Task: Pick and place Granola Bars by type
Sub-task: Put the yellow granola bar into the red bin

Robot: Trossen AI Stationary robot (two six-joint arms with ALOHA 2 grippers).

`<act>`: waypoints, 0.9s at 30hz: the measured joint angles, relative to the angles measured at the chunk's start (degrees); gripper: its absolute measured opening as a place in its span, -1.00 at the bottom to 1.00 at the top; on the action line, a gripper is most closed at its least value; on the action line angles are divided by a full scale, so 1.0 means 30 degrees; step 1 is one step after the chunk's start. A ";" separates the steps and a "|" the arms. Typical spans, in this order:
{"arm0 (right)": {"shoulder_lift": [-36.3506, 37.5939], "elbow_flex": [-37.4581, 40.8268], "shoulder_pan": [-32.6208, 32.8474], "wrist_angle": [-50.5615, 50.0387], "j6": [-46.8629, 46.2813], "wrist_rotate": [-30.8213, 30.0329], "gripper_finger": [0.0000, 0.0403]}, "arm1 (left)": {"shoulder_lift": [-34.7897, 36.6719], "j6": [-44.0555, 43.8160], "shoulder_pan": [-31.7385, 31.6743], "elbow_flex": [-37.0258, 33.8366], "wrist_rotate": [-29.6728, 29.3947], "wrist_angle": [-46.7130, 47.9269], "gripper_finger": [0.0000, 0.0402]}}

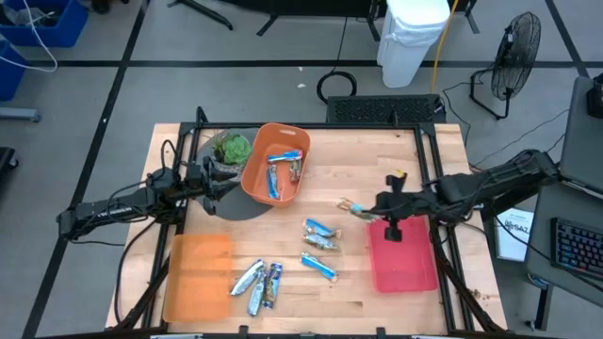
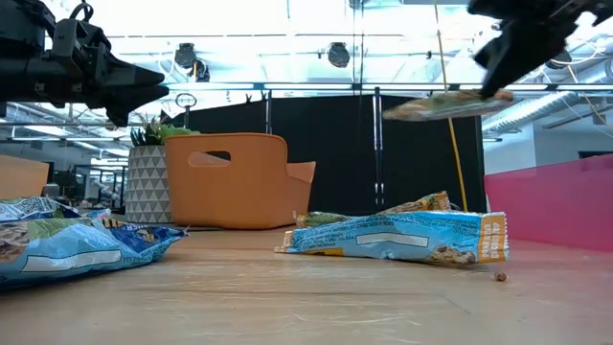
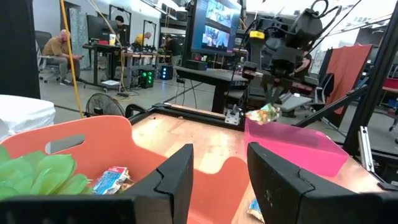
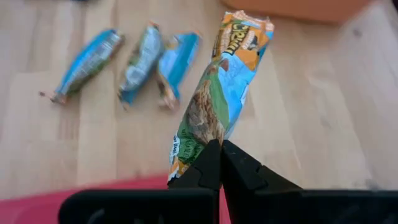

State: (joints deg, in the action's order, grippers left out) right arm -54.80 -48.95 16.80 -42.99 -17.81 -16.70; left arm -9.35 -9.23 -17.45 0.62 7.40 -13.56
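Overhead cam straight down, low cam tabletop-level, wrist cams close (all share table [image 1: 320, 188]).

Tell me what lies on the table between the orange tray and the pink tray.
In the high view, between the orange tray and pink tray lie two clusters of granola bars on bare wood.

The right arm reached in from the table's right side, its right gripper [image 4: 219, 158] raised above the tabletop with the fingers pinched together on the end of a granola bar [image 4: 219, 93]. The left arm stretched in from the left, and its left gripper [image 3: 217, 171] hung in the air with the fingers parted.
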 joint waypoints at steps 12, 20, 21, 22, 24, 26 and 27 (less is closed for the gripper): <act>0.3805 0.2111 0.5716 -0.2191 -0.6227 -0.3636 -1.00 | 0.0003 -0.0005 0.0003 0.0000 0.0000 0.0000 -0.23; 0.7572 0.2484 0.8317 -0.2530 -0.5898 -0.7646 -1.00 | 0.0003 0.0000 0.0000 0.0000 0.0000 0.0000 -0.23; 0.8178 0.2484 0.8444 -0.2686 -0.5721 -0.8157 -1.00 | -0.0001 -0.0004 0.0002 0.0000 0.0000 0.0000 -0.23; 0.8779 0.2484 0.8521 -0.2939 -0.5554 -0.8720 -1.00 | -0.0003 -0.0002 0.0003 0.0000 0.0000 0.0003 -0.23; 1.0011 0.2599 0.8567 -0.3091 -0.5080 -0.9889 -1.00 | 0.0003 -0.0001 0.0000 0.0000 0.0000 0.0007 -0.23; 1.1254 0.3050 0.8560 -0.2443 -0.4293 -1.1016 -1.00 | 0.0003 0.0000 0.0007 0.0000 0.0000 0.0000 -0.23; 1.1847 0.3376 0.8562 -0.1756 -0.3750 -1.1296 -1.00 | 0.0003 -0.0003 0.0000 0.0000 0.0000 0.0000 -0.23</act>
State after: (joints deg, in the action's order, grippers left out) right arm -19.26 -38.82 42.49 -48.26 -29.06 -50.59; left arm -9.34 -9.24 -17.45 0.62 7.40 -13.56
